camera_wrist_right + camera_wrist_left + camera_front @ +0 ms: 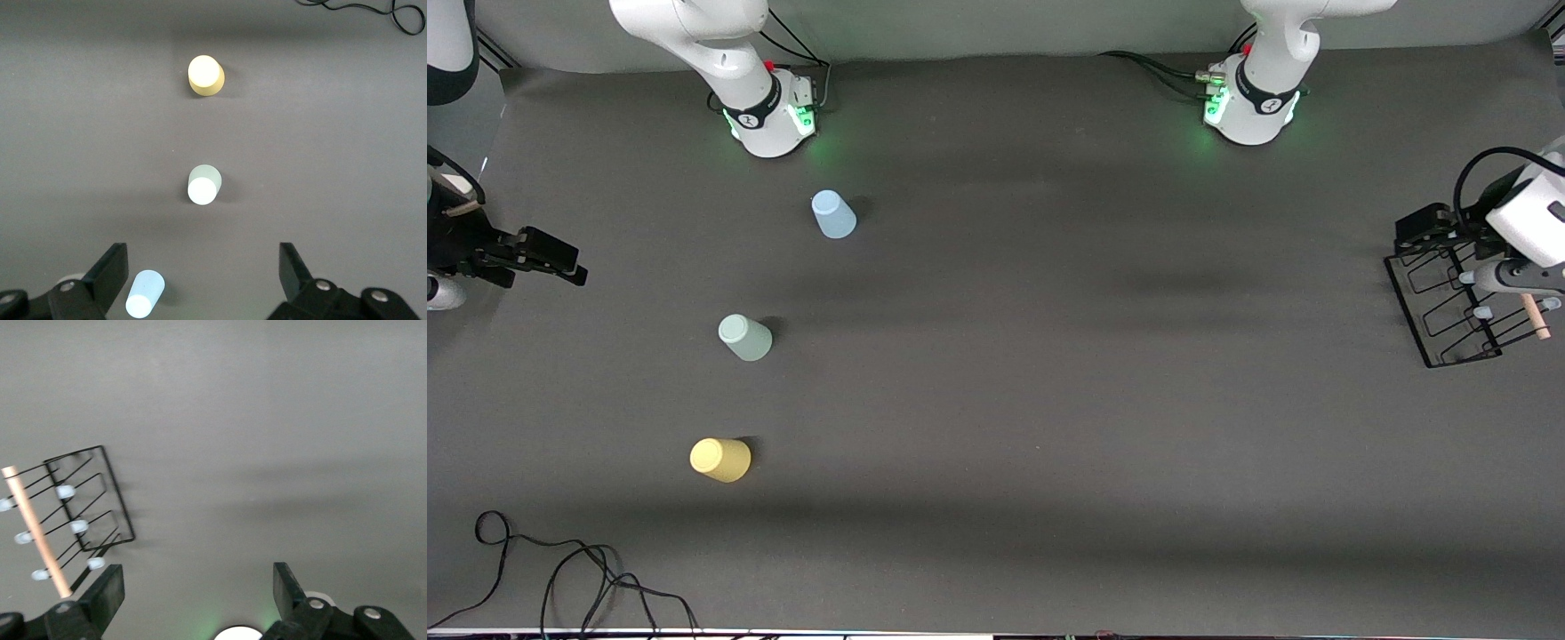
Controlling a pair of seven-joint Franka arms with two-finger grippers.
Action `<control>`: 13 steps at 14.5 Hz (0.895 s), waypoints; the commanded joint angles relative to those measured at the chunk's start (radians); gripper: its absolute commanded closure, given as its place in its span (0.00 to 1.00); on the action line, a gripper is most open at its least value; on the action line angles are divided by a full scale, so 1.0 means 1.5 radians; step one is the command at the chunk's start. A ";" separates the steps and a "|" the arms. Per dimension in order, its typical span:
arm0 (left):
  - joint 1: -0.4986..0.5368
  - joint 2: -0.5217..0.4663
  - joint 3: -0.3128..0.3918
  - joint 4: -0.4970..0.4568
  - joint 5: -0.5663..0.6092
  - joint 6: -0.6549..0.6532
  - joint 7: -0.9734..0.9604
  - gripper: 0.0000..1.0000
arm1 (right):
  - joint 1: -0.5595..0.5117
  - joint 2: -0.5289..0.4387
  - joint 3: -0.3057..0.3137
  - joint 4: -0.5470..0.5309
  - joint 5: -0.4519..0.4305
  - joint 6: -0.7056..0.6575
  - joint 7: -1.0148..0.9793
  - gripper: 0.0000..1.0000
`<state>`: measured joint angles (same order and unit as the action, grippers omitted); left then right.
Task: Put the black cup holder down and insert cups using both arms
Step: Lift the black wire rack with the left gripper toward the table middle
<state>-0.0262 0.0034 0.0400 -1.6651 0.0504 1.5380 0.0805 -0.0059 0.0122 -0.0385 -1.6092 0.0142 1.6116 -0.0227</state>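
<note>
In the front view the holder (1449, 302) stands at the left arm's end of the table, well apart from the cups. The left gripper (1436, 233) hangs over the holder's end nearer the bases, and it grasps nothing yet. The right gripper (547, 258) waits in the air at the right arm's end, also with nothing in it. I count three cups, all mouth down in a slanted row: the blue cup (833, 214) nearest the bases, the green cup (744, 337) in the middle, the yellow cup (720, 460) nearest the camera. There is one holder, and a cable (560, 569) lies at the camera's edge.

In the left wrist view the fingers (107, 593) stand wide apart, and the holder (63, 520) with its wooden rod (37, 530) lies off to one side of them, not between them. I think the step now is to take the holder. To do it well, the gripper should center over the rod's middle, fingers across it, before it closes, so the holder does not tip. I can count six pale pegs.

In the right wrist view the right fingers (110, 273) are spread too, over the three cups (203, 183).
</note>
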 commanded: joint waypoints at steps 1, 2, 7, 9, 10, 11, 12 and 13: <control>0.048 0.000 0.006 0.010 0.016 -0.017 0.002 0.01 | 0.005 0.002 -0.004 0.011 0.012 -0.009 0.012 0.00; 0.070 0.007 0.006 0.010 0.016 -0.017 0.019 0.01 | 0.005 0.001 -0.004 0.011 0.012 -0.009 0.012 0.00; 0.199 0.060 0.006 0.009 0.012 0.006 0.113 0.02 | 0.007 0.002 -0.004 0.013 0.012 -0.009 0.012 0.00; 0.238 0.092 0.006 0.004 0.009 0.034 0.146 0.02 | 0.007 0.003 -0.004 0.013 0.012 -0.009 0.012 0.00; 0.255 0.109 0.006 0.004 0.009 0.047 0.159 0.02 | 0.007 0.003 -0.004 0.013 0.012 -0.009 0.012 0.00; 0.267 0.122 0.006 0.004 0.010 0.066 0.180 0.02 | 0.007 0.004 -0.004 0.013 0.012 -0.009 0.012 0.00; 0.282 0.136 0.006 -0.002 0.011 0.084 0.197 0.02 | 0.007 0.005 -0.004 0.013 0.012 -0.009 0.012 0.00; 0.295 0.149 0.006 -0.010 0.011 0.105 0.205 0.02 | 0.007 0.006 -0.004 0.013 0.012 -0.009 0.012 0.00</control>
<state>0.3799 0.1992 0.0581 -1.6695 0.0664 1.6526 0.3441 -0.0048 0.0123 -0.0383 -1.6083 0.0142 1.6113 -0.0227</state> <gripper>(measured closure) 0.018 0.000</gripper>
